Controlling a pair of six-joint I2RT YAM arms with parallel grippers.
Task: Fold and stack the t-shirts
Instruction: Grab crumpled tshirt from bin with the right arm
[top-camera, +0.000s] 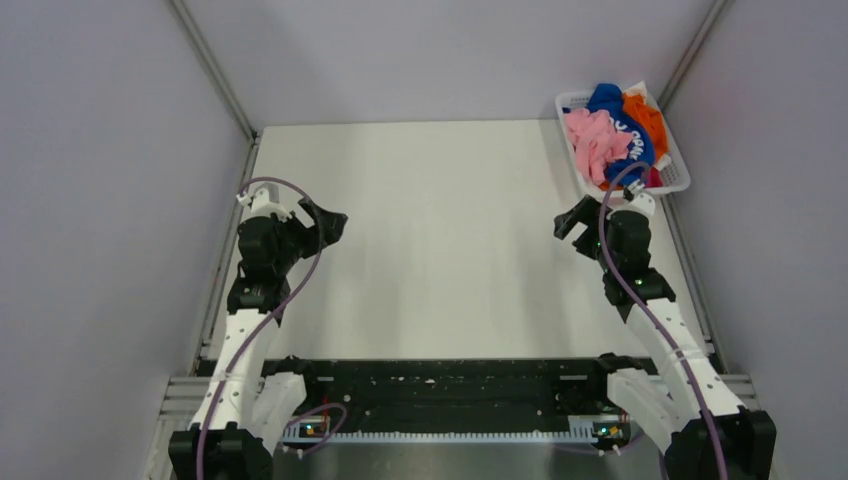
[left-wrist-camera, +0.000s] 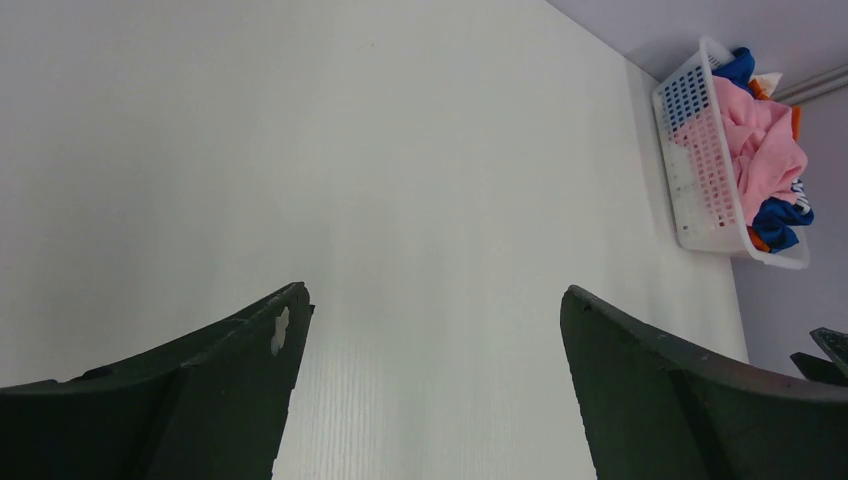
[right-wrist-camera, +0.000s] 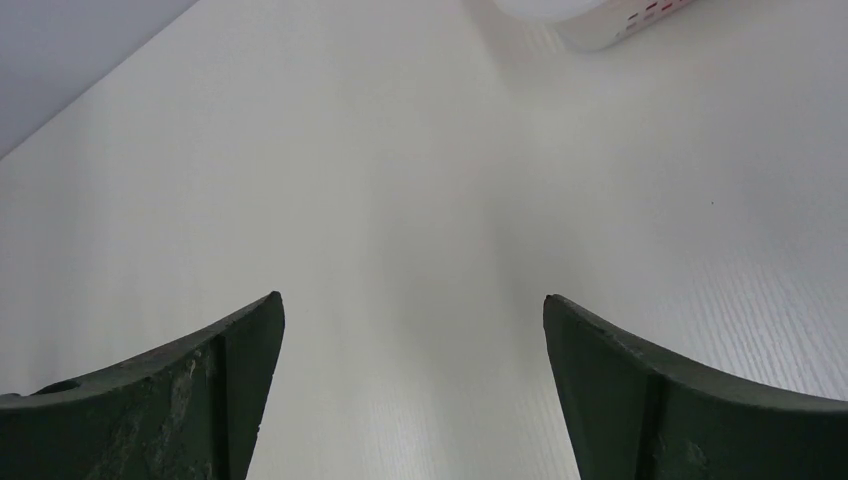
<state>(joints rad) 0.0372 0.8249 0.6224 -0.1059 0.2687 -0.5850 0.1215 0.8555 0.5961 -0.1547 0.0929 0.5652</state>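
Left end effector (top-camera: 325, 222) and right end effector (top-camera: 575, 215) hover over the white surface (top-camera: 440, 220), jaws spread wide and empty. The pink t-shirt (top-camera: 595, 140), blue t-shirt (top-camera: 630, 138) and orange t-shirt (top-camera: 648, 112) lie crumpled in the slatted basket (top-camera: 676, 182) at the far right corner, heaped with no readable long axis. Folding has apparently not begun; the likely next move is for the nearer right arm to lift one out.

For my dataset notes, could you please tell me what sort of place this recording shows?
Probably a robot lab test cell: plain grey panel walls on aluminium framing, a white table, and t-shirts heaped in a white basket.
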